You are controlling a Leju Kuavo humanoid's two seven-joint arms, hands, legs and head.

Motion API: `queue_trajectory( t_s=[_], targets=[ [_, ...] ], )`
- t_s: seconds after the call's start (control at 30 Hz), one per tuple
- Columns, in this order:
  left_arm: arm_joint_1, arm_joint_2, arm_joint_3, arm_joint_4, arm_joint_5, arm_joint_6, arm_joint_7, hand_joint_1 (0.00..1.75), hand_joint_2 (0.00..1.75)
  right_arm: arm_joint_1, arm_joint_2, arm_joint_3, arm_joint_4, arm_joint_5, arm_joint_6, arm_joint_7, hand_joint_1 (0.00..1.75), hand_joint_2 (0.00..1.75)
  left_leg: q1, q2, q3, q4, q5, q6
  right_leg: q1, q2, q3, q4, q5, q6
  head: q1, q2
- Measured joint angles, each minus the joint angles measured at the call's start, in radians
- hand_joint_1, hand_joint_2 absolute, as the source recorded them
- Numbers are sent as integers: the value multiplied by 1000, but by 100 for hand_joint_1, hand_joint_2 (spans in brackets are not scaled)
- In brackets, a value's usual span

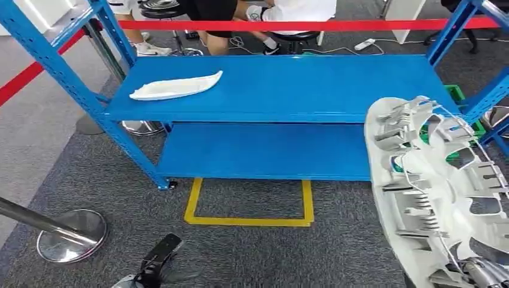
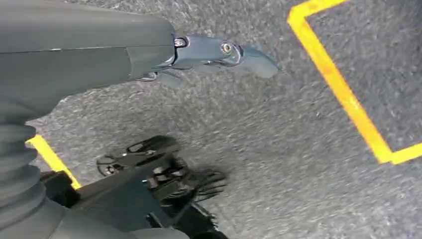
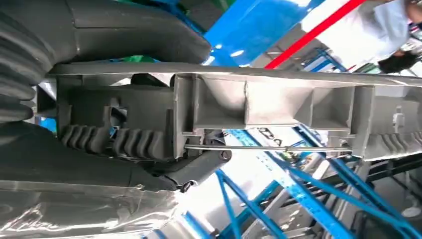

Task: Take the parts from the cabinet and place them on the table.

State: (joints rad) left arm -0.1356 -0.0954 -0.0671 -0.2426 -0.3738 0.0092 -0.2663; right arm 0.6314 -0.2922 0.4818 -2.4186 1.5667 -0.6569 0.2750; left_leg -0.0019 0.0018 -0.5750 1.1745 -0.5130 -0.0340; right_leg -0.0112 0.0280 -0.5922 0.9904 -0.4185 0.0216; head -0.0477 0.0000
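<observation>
One ribbed part in hand, one white curved part still on the blue shelf.

The right hand point(image 3: 124, 144) grips a large grey ribbed part point(image 1: 438, 192) at the lower right of the head view, held on edge, probably so it can be carried over to the table. One white curved part point(image 1: 176, 86) lies flat at the upper left of the blue shelf. The left hand point(image 2: 214, 52) hangs over the carpet, fingers loosely extended, holding nothing. Count: two parts, one yellow floor outline point(image 1: 249, 204).
</observation>
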Motion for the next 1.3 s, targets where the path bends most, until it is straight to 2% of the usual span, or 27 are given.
queue_trajectory(
  t_s=[0.03,0.07,0.1,0.17,0.23,0.27,0.33,0.37,0.4,0.47,0.53,0.6,0.63,0.7,0.73,0.8,0.87,0.9,0.93,0.97,1.03,1.07,1.1,1.2,1.23,1.27,1.3],
  targets=[
    [-3,0,-1,-1,-2,-1,0,0,175,5,9,-3,-4,0,1,-3,175,175,0,-11,64,-95,20,5,-1,5,-8,2,8,5,0,0],
    [-7,0,-4,-3,-4,-2,2,0,175,12,14,-7,-7,0,2,-9,175,175,1,-37,124,-177,10,8,2,10,-15,3,15,10,0,0],
    [-10,-3,-8,-5,-6,-6,4,0,175,19,25,-11,-13,0,4,-19,175,175,2,-42,152,-237,-4,13,5,14,-22,7,24,16,1,0],
    [-14,-7,-17,-6,-15,-13,10,0,175,33,48,-24,-23,0,9,-47,175,175,-5,-36,134,-235,1,22,0,19,-35,0,50,26,1,0],
    [-16,-12,-24,-7,-25,-21,21,0,175,57,81,-38,-32,0,13,-82,175,175,2,-17,113,-240,23,42,-5,23,-52,2,53,38,1,0],
    [-18,-13,-27,-8,-27,-23,25,0,175,67,98,-47,-34,-1,15,-99,175,175,0,-14,103,-240,33,50,-2,3,-65,26,6,41,5,0],
    [-19,-19,-38,-11,-35,-29,33,0,175,80,126,-61,-39,-1,19,-129,175,175,-2,0,81,-239,51,56,-1,-17,-104,172,-120,49,11,0],
    [-19,-21,-43,-11,-39,-32,37,0,175,86,141,-68,-40,-1,21,-142,175,175,-4,8,69,-238,60,57,-1,-19,-122,252,-160,52,11,0],
    [-20,-21,-47,-13,-44,-32,41,0,175,94,156,-75,-42,-1,22,-153,175,175,-5,17,57,-237,70,57,-1,-19,-129,314,-173,54,11,0],
    [-22,-24,-54,-16,-49,-34,45,0,175,110,180,-81,-47,-1,26,-168,175,175,-6,34,34,-234,87,55,-1,-21,-84,306,-118,54,11,0],
    [-25,-26,-64,-19,-54,-34,48,0,175,125,203,-86,-51,-1,26,-180,175,175,-6,44,11,-232,104,49,-1,-33,38,145,-55,50,11,0],
    [-28,-29,-68,-25,-55,-34,50,0,175,128,215,-89,-59,0,26,-185,175,175,-12,52,1,-224,116,38,6,-69,167,-39,-96,48,13,0],
    [-29,-29,-68,-26,-56,-34,51,0,175,131,224,-91,-63,0,26,-189,175,175,-13,57,-2,-224,128,32,7,-67,163,-44,-99,35,9,0],
    [-31,-31,-73,-26,-56,-34,55,0,175,142,238,-97,-67,1,26,-197,175,175,-8,67,-7,-225,143,23,12,-55,133,-36,-89,26,8,0],
    [-29,-32,-73,-26,-53,-27,60,0,175,144,246,-100,-70,1,26,-202,175,175,-8,61,-16,-223,139,15,5,-52,123,-42,-76,10,11,0],
    [-26,-44,-73,-26,-53,-7,69,0,175,151,256,-102,-75,1,26,-206,175,175,-4,17,-38,-161,42,0,3,-42,108,-36,-56,-7,3,0],
    [-21,-54,-74,-26,-55,5,76,0,175,157,264,-103,-78,1,26,-209,175,175,-2,6,-81,8,-66,-5,3,-31,78,-28,-37,-10,0,0],
    [-19,-58,-74,-26,-58,6,78,0,175,157,267,-103,-79,1,26,-209,175,175,-2,5,-96,77,-89,-5,4,-25,61,-23,-29,-11,0,0],
    [-18,-58,-76,-26,-66,5,78,0,175,157,269,-103,-79,1,26,-209,175,175,-2,5,-94,100,-83,-5,4,-17,45,-20,-19,-10,0,0],
    [-18,-55,-80,-27,-69,-2,78,0,175,158,269,-103,-79,1,26,-209,175,175,-2,4,-69,80,-50,-3,4,-9,29,-15,-11,-9,-1,0],
    [-22,-48,-84,-29,-70,-17,75,0,175,159,272,-103,-80,1,26,-209,175,175,-1,-5,24,-55,26,2,2,7,4,-5,0,-2,-1,0],
    [-24,-42,-85,-31,-70,-22,74,0,175,159,274,-103,-80,1,26,-208,175,175,1,-27,81,-143,38,5,1,15,-5,0,5,3,-1,0],
    [-26,-39,-88,-31,-70,-25,71,0,175,157,275,-102,-80,1,25,-206,175,175,1,-53,117,-204,18,10,6,20,-16,6,10,8,-1,0],
    [-26,-29,-91,-31,-69,-31,69,0,175,159,275,-100,-81,2,24,-199,175,175,-3,-44,110,-222,8,19,1,36,-36,5,39,27,0,0],
    [-25,-28,-91,-31,-69,-32,68,0,175,160,275,-99,-82,2,24,-198,175,175,0,-35,102,-225,17,31,4,43,-41,4,45,34,0,0],
    [-26,-26,-91,-31,-69,-32,68,0,175,162,275,-97,-82,2,24,-197,175,175,4,-23,96,-227,25,41,2,24,-60,16,26,35,0,0],
    [-25,-26,-91,-32,-69,-33,66,0,175,161,275,-96,-82,2,24,-196,175,175,5,-19,90,-227,31,50,2,-1,-77,67,-21,40,11,0]
  ],
)
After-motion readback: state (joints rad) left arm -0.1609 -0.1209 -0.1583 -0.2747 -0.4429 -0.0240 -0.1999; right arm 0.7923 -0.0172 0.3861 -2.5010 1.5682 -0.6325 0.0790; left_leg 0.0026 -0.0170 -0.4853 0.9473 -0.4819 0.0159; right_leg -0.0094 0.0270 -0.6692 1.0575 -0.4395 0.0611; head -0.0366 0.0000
